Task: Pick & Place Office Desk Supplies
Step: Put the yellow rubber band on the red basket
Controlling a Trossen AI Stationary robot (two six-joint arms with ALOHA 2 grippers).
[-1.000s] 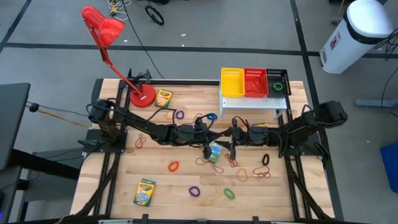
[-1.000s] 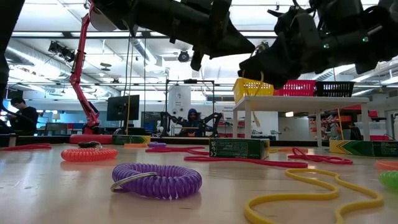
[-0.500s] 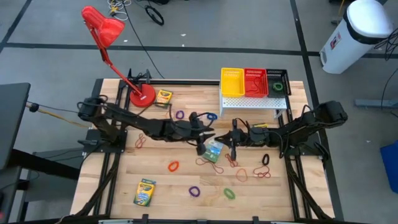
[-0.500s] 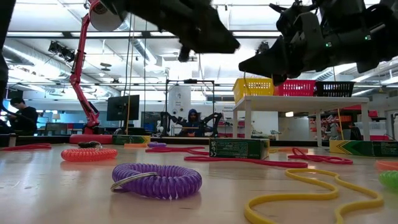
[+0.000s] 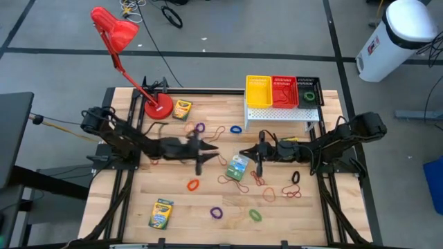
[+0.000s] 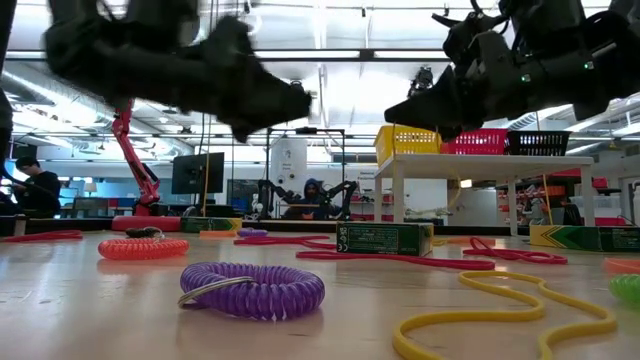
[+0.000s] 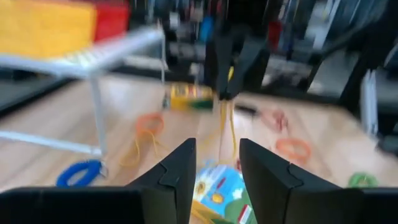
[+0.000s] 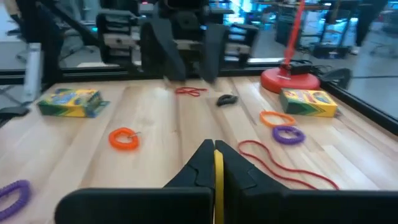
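My right gripper (image 5: 243,151) hovers over the table's middle, shut on a thin yellow rubber band (image 7: 226,121). A crayon box (image 5: 239,167) lies flat on the table just below and near it, and also shows in the left wrist view (image 7: 219,191). My left gripper (image 5: 211,146) is open and empty, left of that box and above the table. Three more crayon boxes (image 5: 182,108) (image 5: 160,214) lie on the table. Yellow (image 5: 258,91), red (image 5: 284,90) and black (image 5: 309,90) mesh baskets sit on a white stand (image 5: 280,115) at the far right. My right gripper pinches the yellow band at its upper end (image 8: 218,165) between its two fingertips. The fingers slant down from the table's right side. The band hangs slack below them as a long narrow loop (image 7: 229,134); I cannot tell whether its lower end reaches the table.
Several coloured band loops lie scattered: purple (image 5: 200,128), blue (image 5: 235,128), orange (image 5: 193,185), purple (image 5: 217,212), green (image 5: 255,215), black (image 5: 295,178), red (image 5: 292,191). A red desk lamp (image 5: 158,106) stands at the far left.
My left gripper has drawn back from above the middle crayon box toward the table's left edge, and the box now lies uncovered. My right gripper has kept still with the yellow band.
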